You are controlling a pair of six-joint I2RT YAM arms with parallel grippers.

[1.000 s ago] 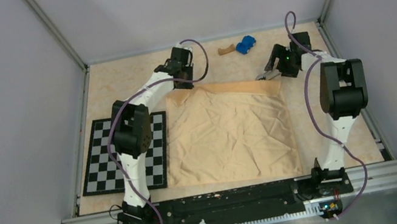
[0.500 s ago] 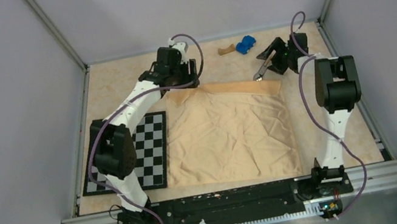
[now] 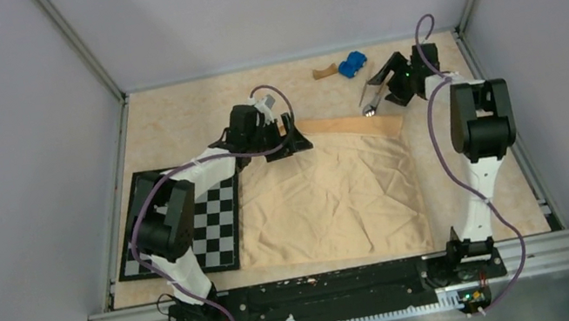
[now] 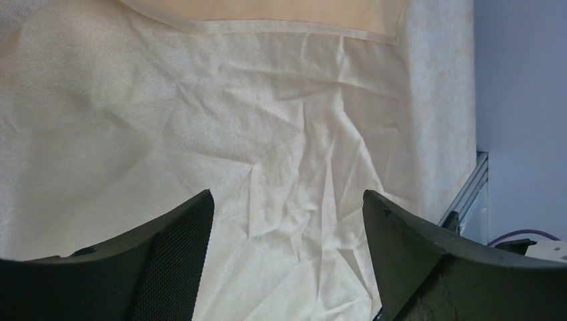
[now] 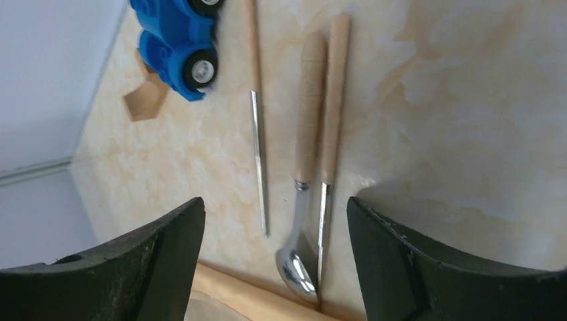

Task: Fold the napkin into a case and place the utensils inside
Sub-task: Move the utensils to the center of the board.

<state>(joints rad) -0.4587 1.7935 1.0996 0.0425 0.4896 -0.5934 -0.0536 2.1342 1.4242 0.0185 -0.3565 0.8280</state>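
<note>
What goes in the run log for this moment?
left gripper: open, over napkin | right gripper: open, over utensils, none held | napkin: far edge folded over | utensils: lying beside toy car

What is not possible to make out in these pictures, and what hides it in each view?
- Top view: the utensils are too small and partly under the right gripper; their kinds are unreadable.
- Right wrist view: the blue toy car is cut off by the top edge and hides part of the wooden block.
- Top view: the left arm covers part of the checkerboard mat and the napkin's far left corner.
</note>
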